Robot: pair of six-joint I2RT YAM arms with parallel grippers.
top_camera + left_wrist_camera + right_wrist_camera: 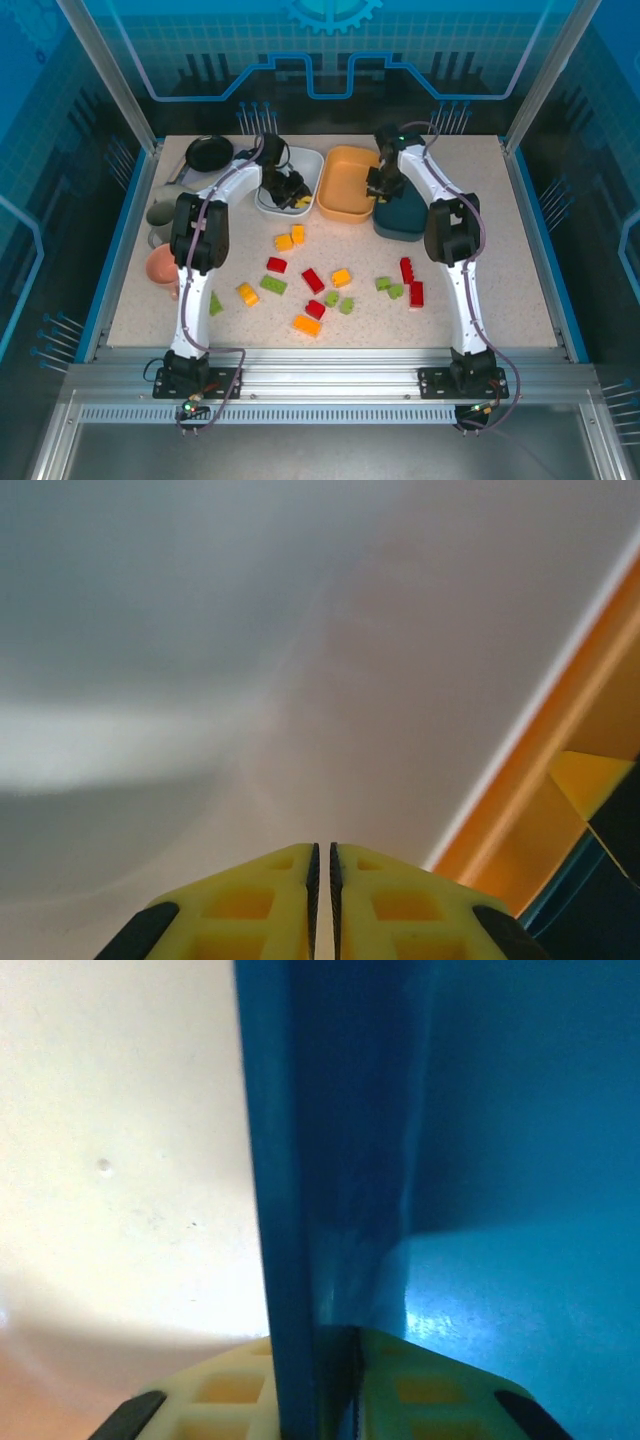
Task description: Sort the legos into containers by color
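- The legos [313, 280] lie loose on the table [500, 250], spread across the lower middle of the top view, below all three dishes. None can be made out for sure inside a dish.
- The closest bricks to any dish are the orange-yellow pair [290, 239], just below the white dish [305, 165]. The two red bricks [411, 281] sit lower right, below the teal dish [400, 218].
- The left gripper [290, 192] [322, 852] hangs over the white dish [200, 680] in the upper middle. Its fingers are pressed together to a thin slit with nothing between them, and the orange dish [540, 780] shows at the right edge of the wrist view.
- So the orange-yellow pair lies straight down-frame from that gripper, and the left arm looks the nearer one for it.
- The right gripper [381, 190] [320, 1345] sits between the orange dish [345, 185] and the teal dish. Its fingers are clamped astride the teal dish's upright wall [340, 1110].
- For the right arm, the red bricks lie down-frame and slightly right, long axes running roughly up and down the picture.
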